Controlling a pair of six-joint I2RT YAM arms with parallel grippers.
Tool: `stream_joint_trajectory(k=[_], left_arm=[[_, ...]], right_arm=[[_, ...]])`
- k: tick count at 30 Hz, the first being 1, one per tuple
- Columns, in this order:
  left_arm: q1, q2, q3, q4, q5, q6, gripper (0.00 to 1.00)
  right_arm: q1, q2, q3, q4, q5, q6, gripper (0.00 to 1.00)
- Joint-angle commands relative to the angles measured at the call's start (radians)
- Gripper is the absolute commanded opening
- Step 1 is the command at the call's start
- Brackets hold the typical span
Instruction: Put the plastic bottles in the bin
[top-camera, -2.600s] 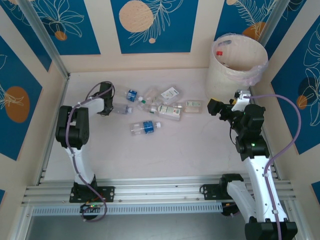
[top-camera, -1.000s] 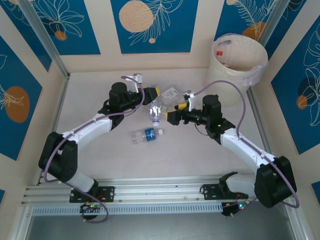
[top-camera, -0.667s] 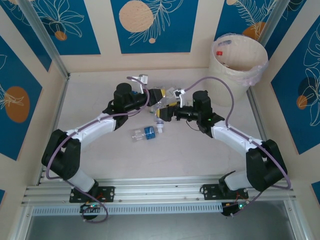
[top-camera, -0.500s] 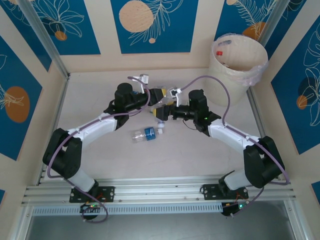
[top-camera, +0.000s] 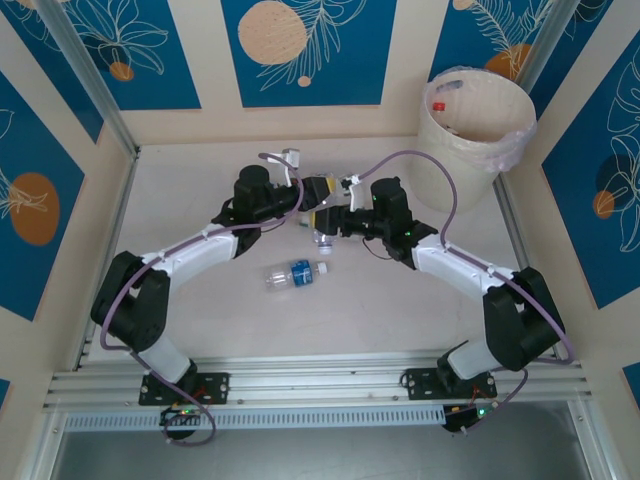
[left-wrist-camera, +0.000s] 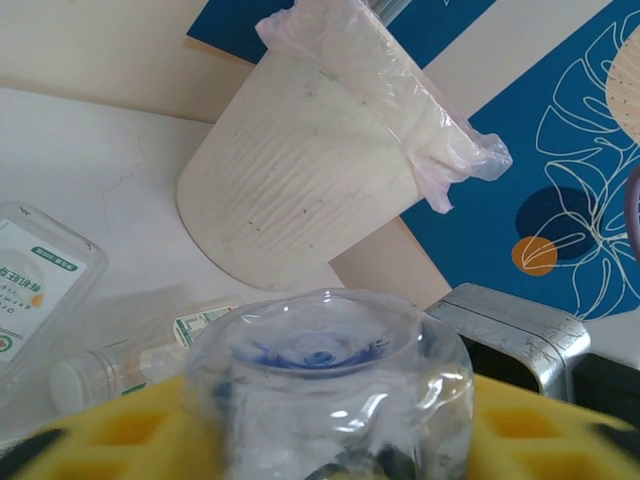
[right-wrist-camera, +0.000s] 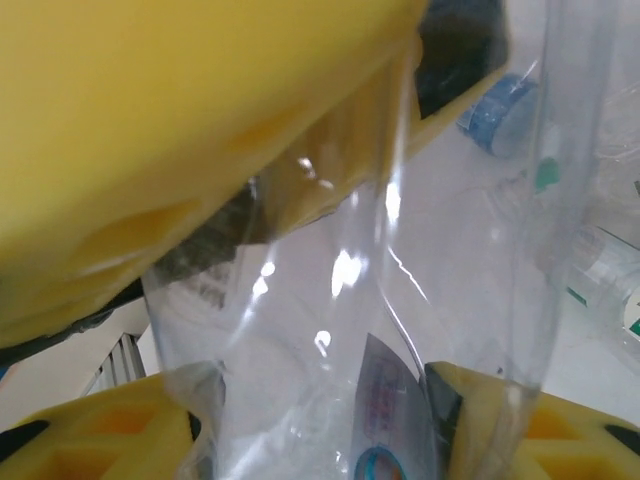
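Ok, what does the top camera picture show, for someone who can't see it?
Over the middle of a pale table, the left gripper and right gripper meet at one clear bottle. Another bottle with a blue label lies nearer, and the big white bin stands far right.

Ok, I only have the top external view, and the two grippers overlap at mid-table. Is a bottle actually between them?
Observer: Yes. The left wrist view shows a clear bottle sitting base-first inside the left gripper.
Operator: And the right side?
Observer: The right gripper flanks that bottle's labelled body. The left grip carries it as the right one closes on it.
Operator: Anything beyond it?
Observer: A white-capped bottle lies on the table in front of the bin.
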Motion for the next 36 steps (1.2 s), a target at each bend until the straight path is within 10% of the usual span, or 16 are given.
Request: stream_joint_trajectory(k=[1, 7, 17, 23, 36], left_arm=[[-0.012, -0.016, 0.047, -0.009, -0.004, -0.002, 0.67], [-0.011, -0.063, 0.022, -0.043, -0.045, 0.032, 1.00], [-0.005, -0.158, -0.069, -0.041, -0.179, 0.125, 1.00], [-0.002, -0.200, -0.104, -0.242, -0.494, 0.162, 1.00], [0.001, -0.266, -0.228, -0.236, -0.470, 0.228, 1.00]], right_arm=[[-0.012, -0.030, -0.004, -0.078, 0.069, -0.054, 0.47], [-0.032, -0.061, -0.005, -0.148, 0.115, -0.090, 0.42], [-0.085, -0.112, 0.000, -0.264, 0.234, -0.141, 0.40], [-0.144, -0.170, -0.002, -0.338, 0.310, -0.168, 0.38], [-0.342, -0.229, 0.152, -0.353, 0.327, -0.237, 0.38]])
